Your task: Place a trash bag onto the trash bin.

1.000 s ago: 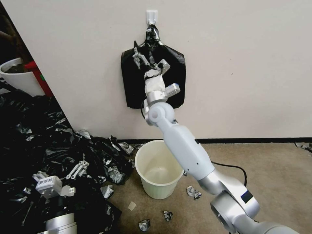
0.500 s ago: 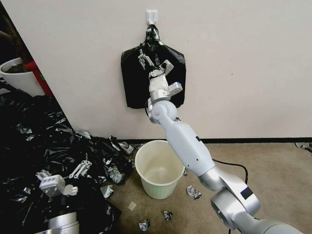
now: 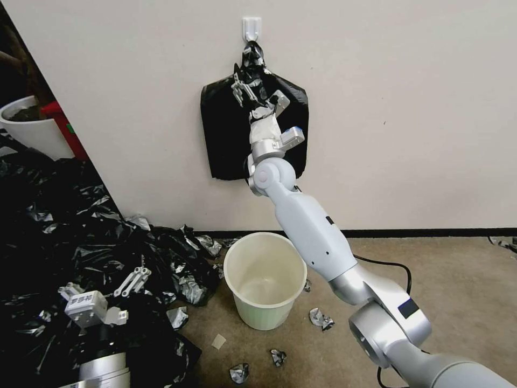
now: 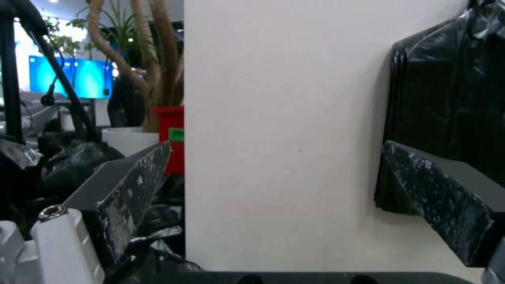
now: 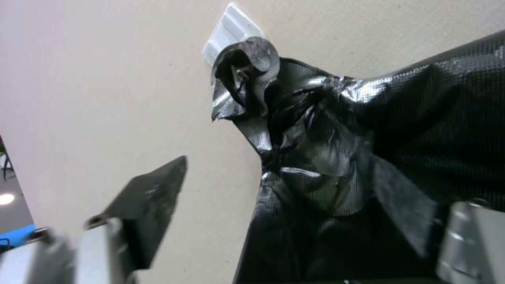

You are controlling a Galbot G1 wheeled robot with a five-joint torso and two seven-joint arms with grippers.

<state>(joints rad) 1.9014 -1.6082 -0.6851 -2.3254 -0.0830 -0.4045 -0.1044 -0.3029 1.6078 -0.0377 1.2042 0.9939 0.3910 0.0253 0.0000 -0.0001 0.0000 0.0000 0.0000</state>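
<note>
The trash bin waited unlined at six o'clock below the hooked bag bundle, where the right gripper gaped empty, presumably to pluck one.

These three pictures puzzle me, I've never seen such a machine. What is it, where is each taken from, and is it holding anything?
It is a wheeled robot with two arms. The head view looks down from its head; the others come from wrist cameras. The right gripper is raised, fingers open, at the knotted top of a black bag bundle hanging from a white wall hook; it holds nothing yet. The left gripper waits low, open, over a heap of black plastic. The cream trash bin stands bare on the floor.
</note>
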